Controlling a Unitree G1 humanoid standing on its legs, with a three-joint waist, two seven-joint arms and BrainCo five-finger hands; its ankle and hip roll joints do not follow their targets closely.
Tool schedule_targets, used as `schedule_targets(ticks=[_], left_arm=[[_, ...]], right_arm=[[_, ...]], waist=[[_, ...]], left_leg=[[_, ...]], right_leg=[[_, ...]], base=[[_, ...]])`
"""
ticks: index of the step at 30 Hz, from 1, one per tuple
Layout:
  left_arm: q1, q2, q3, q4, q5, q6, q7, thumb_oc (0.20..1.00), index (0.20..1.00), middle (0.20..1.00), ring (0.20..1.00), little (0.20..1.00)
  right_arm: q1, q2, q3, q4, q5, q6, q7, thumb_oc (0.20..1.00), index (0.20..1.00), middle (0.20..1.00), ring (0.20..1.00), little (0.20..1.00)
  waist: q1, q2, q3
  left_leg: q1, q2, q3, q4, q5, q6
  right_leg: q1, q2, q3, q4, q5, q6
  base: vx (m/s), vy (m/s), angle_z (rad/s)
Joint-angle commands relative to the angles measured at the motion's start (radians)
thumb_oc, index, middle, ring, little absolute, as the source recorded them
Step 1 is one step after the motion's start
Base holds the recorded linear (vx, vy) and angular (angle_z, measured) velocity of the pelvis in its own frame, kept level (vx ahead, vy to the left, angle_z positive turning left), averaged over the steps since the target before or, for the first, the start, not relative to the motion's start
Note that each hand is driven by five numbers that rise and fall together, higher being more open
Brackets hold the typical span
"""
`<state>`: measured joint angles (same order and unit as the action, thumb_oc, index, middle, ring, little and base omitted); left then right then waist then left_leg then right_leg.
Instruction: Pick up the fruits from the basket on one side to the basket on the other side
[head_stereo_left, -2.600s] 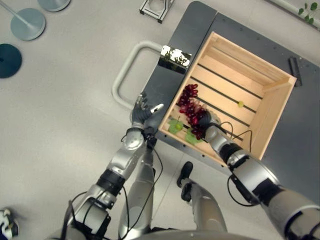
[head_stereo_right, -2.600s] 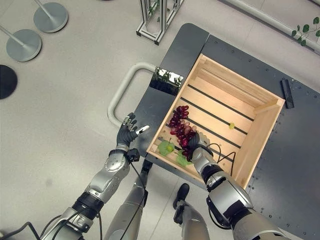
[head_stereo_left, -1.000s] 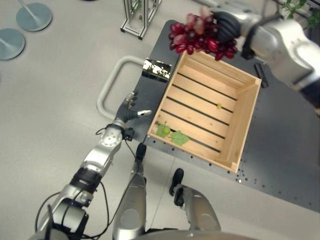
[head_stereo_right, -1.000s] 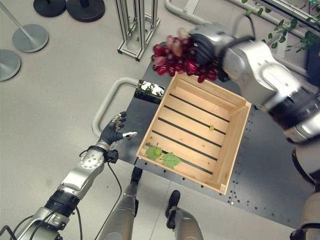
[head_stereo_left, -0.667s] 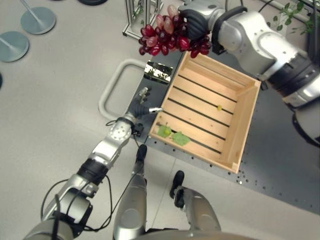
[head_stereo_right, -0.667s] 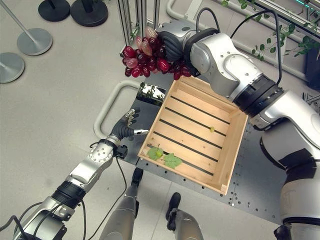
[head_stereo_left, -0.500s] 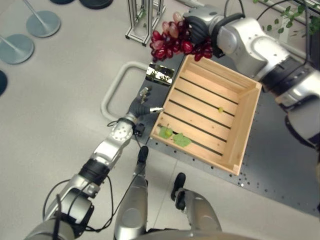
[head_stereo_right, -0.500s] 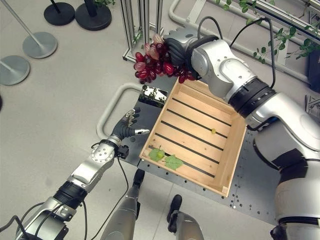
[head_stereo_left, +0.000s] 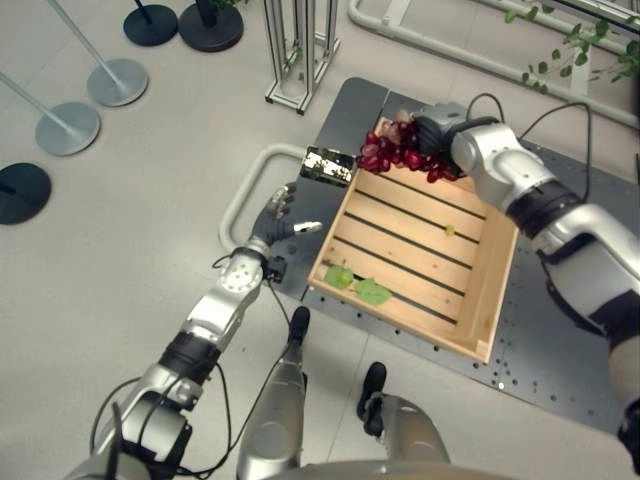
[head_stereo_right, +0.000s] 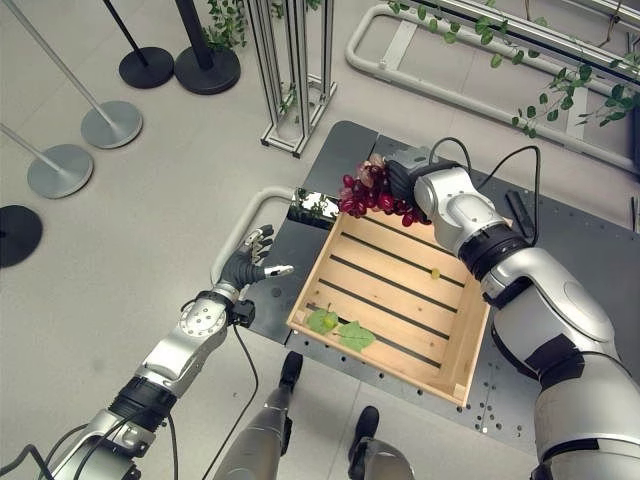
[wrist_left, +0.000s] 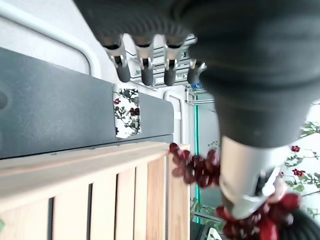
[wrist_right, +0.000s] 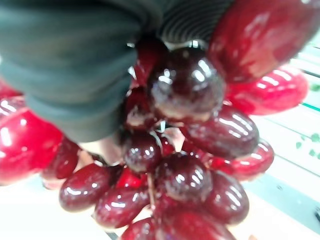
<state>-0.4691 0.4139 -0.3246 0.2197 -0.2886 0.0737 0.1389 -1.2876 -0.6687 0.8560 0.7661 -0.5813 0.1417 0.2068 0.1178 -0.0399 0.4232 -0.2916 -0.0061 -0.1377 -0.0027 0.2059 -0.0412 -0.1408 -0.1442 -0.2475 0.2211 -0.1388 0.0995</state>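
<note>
- Left eye view, nearest: the left hand (head_stereo_left: 279, 217) hovers with relaxed, spread fingers holding nothing, beside the near left corner of the slatted light wooden crate (head_stereo_left: 494, 290).
- On the crate floor by the near wall lie green leaves (head_stereo_left: 372, 292); a small green grape (head_stereo_left: 449, 230) sits further in.
- At the crate's far rim, the right hand (head_stereo_right: 402, 180) is curled around a bunch of glossy dark red grapes (head_stereo_right: 368, 195), which hangs over the far left corner above the dark grey metal table (head_stereo_right: 575, 255).
</note>
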Motion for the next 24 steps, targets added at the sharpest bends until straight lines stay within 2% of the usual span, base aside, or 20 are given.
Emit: schedule_targets(ticks=[1,12,16,24], left_arm=[[0.031,-0.005,0.009,-0.004,0.049,-0.044,0.002,1.000,1.000,1.000,1.000,1.000],[-0.052,-0.053,-0.041,0.117,0.122,-0.021,-0.006,1.000,1.000,1.000,1.000,1.000],[-0.129,-0.083,-0.113,0.203,0.133,-0.017,-0.017,1.000,1.000,1.000,1.000,1.000],[-0.305,-0.153,-0.244,0.411,0.182,-0.016,0.029,1.000,1.000,1.000,1.000,1.000]], right_arm=[[0.006,-0.004,-0.030,0.001,-0.083,0.008,-0.046,0.200,0.200,0.200,0.200,0.200],[0.076,-0.003,-0.081,-0.078,-0.088,0.001,-0.043,0.200,0.200,0.200,0.200,0.200],[0.038,0.048,-0.059,-0.009,-0.071,0.003,-0.068,0.200,0.200,0.200,0.200,0.200],[-0.056,0.186,-0.003,0.198,0.009,-0.002,-0.145,0.200,0.200,0.200,0.200,0.200]], waist=[[-0.010,-0.063,-0.118],[-0.035,-0.054,-0.154],[-0.044,-0.050,-0.165],[-0.066,-0.042,-0.193]], left_leg=[[0.033,-0.002,0.046,0.039,-0.166,-0.005],[0.046,0.003,0.047,0.035,-0.167,-0.011],[0.051,0.006,0.049,0.034,-0.167,-0.014],[0.065,0.006,0.050,0.032,-0.169,-0.016]], right_leg=[[-0.021,-0.116,0.016,-0.055,0.087,0.066],[-0.014,-0.117,0.014,-0.058,0.080,0.064],[-0.012,-0.116,0.016,-0.055,0.077,0.063],[-0.006,-0.113,0.020,-0.050,0.073,0.061]], base=[[0.00,0.000,0.00],[0.00,0.000,0.00],[0.00,0.000,0.00],[0.00,0.000,0.00]])
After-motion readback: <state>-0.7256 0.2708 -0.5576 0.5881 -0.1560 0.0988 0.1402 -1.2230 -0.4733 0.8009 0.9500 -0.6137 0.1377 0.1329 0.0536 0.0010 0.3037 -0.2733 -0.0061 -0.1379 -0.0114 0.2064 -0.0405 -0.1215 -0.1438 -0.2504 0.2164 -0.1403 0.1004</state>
